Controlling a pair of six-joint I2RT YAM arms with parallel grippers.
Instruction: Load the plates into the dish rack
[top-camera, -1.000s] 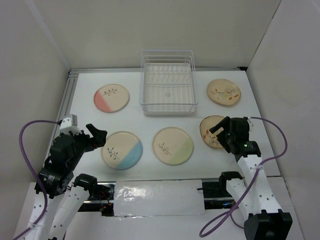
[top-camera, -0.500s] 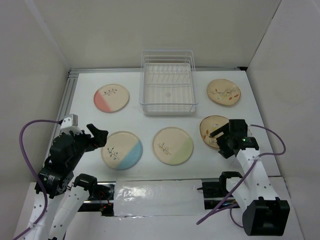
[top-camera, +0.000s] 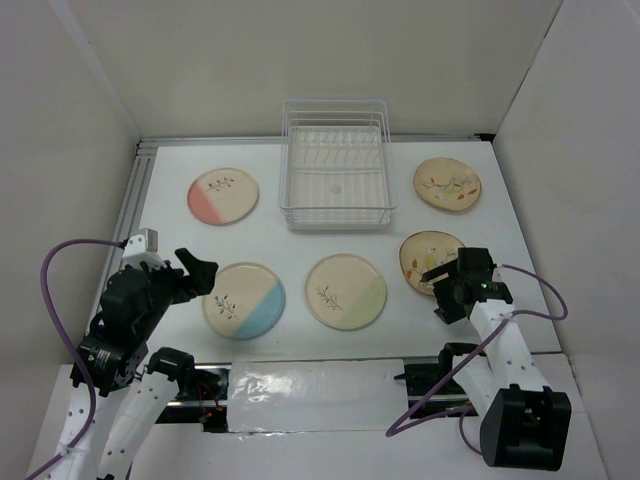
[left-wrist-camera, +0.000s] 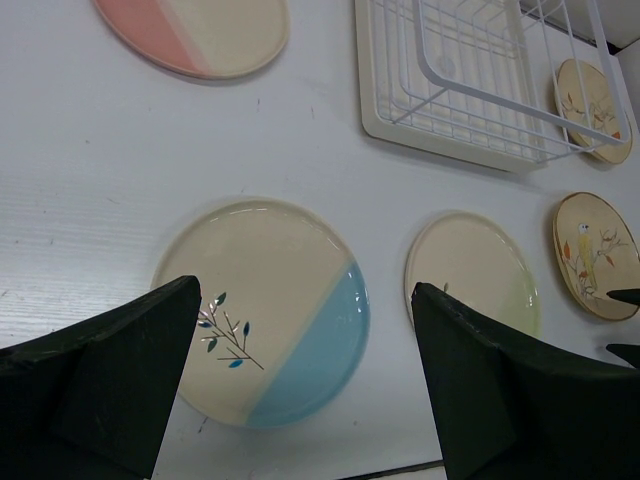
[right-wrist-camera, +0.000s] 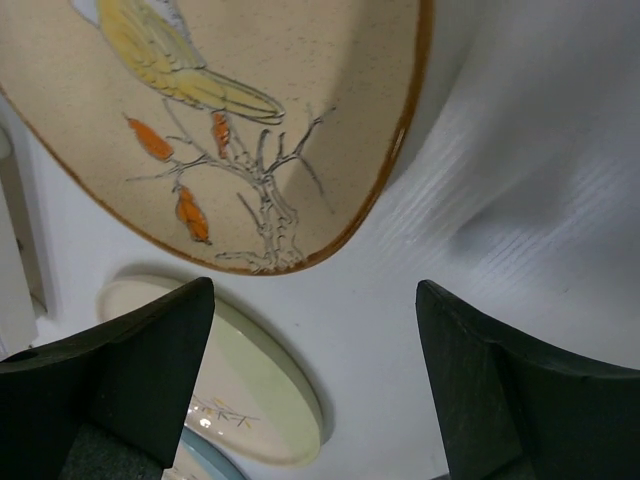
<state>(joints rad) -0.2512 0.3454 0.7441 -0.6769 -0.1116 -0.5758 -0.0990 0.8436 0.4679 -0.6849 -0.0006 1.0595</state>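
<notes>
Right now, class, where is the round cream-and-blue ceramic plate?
In the top view the cream-and-blue plate lies near left on the white table, between the left gripper and the cream-and-green plate.

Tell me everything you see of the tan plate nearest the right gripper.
The tan plate is round, speckled and ceramic-looking, with a darker brown rim. It bears a yellow bird on a thin branch with orange leaves. It lies flat, face up, on the white table, right of the green-tinted plate. The right gripper stands open at its near rim; no contact shows.
</notes>
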